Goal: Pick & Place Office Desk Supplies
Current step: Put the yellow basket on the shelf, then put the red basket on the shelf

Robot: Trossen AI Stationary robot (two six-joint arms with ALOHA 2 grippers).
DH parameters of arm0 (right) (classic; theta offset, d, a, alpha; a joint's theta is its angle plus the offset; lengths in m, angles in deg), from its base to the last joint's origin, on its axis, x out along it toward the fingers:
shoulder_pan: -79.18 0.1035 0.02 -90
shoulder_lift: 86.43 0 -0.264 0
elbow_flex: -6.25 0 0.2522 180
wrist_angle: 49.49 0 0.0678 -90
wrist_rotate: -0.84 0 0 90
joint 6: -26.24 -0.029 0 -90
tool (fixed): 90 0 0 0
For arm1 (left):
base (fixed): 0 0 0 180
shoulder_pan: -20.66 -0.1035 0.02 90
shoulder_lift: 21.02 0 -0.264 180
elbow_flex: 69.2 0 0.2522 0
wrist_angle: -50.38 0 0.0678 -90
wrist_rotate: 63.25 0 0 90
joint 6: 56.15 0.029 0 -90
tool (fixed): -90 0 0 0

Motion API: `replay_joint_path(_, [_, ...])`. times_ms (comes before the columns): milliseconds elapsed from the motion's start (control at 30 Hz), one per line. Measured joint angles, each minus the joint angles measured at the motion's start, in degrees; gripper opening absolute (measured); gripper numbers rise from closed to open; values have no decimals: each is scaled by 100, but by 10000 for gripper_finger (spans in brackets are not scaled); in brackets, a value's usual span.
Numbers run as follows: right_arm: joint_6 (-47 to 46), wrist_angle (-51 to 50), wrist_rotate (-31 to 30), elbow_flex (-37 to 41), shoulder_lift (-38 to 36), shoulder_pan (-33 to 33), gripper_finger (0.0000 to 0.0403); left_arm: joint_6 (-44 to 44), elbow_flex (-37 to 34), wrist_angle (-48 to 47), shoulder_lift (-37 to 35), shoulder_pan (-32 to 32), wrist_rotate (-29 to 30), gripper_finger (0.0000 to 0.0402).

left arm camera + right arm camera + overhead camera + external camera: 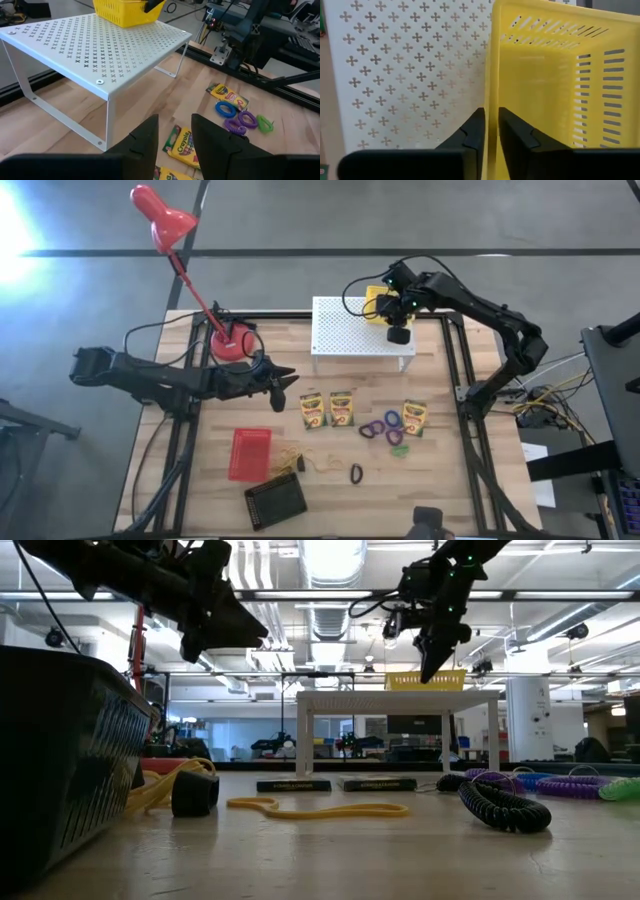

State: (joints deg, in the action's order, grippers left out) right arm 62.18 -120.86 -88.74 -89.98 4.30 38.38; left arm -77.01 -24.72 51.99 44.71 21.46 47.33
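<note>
Three yellow-and-green crayon boxes [313, 410] [342, 408] [414, 418] lie flat on the wooden table. Purple, blue and green rings [385, 427] lie between them, and a black ring [355, 473] lies nearer the front. A yellowish rubber-band tangle [290, 460] lies beside a red basket. My left gripper [175, 135] hovers open above the table, left of the crayon boxes, holding nothing. My right gripper [491, 125] is shut on a yellow basket [125, 10], which sits on the white perforated stand [345, 330] near its far right corner. My right gripper pinches one side wall of the yellow basket at its rim [492, 100], with one finger inside the basket and one outside. The fingers come from above, slanting down. The basket stands upright with its bottom on the stand's top.
A red desk lamp [230, 340] stands at the table's far left, its head reaching beyond the edge. A red basket [250, 453] and a black basket [275, 500] sit near the front left. Bare wood shows at the front right.
</note>
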Motion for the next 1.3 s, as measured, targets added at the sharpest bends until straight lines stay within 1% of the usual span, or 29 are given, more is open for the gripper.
replay_joint_path(167, [-17, 63, -107, -55, -129, 0, 99, -1, 0, 13, 0, -2, 4, 122])
replay_joint_path(267, [-53, 56, -193, -111, -343, 36, 117, -2, 2, 31, 0, -2, 44, 122])
replay_joint_path(400, [-458, 63, -208, -168, -778, 221, 126, -4, 1, 87, 0, -2, 46, 122])
replay_joint_path(500, [-837, 72, -170, -132, -1199, 520, 127, -16, 2, 91, 0, -2, 48, 122])
replay_joint_path(600, [-1162, 96, 113, 2, -1621, 974, 127, -7, 0, 230, 0, 29, 44, 122])
replay_joint_path(667, [-1395, 341, 533, 227, -1901, 1349, 127, 94, 12, 239, 12, 130, 17, 122])
replay_joint_path(767, [-1770, 1026, 1030, 876, -2351, 2011, 123, 296, 82, 224, 20, 451, 49, 122])
replay_joint_path(833, [-2007, 1495, 1052, 1426, -2646, 2463, 118, 417, 195, 155, 20, 754, 343, 122])
replay_joint_path(900, [-2264, 1981, 1020, 2005, -2907, 2897, 114, 481, 348, -108, 20, 1052, 798, 122])
replay_joint_path(967, [-2486, 2591, 1014, 2620, -3112, 3267, 110, 459, 564, -640, 17, 1333, 1167, 122])
replay_joint_path(1000, [-2599, 2974, 1016, 2958, -3186, 3424, 108, 367, 678, -972, 15, 1449, 1256, 122])
replay_joint_path(1100, [-2849, 4193, 1012, 3872, -3241, 3796, 102, -354, 1083, -2341, 15, 1722, 1290, 122])
replay_joint_path(1200, [-2870, 5420, 1009, 4583, -3085, 4012, 96, -1655, 1666, -4228, 15, 1989, 1146, 122])
replay_joint_path(1233, [-2870, 5761, 1012, 4768, -3001, 4046, 95, -2268, 1872, -4971, 23, 2085, 1015, 122])
replay_joint_path(1300, [-2890, 6427, 1012, 5074, -2793, 4074, 91, -3761, 2259, -6432, 51, 2227, 536, 122])
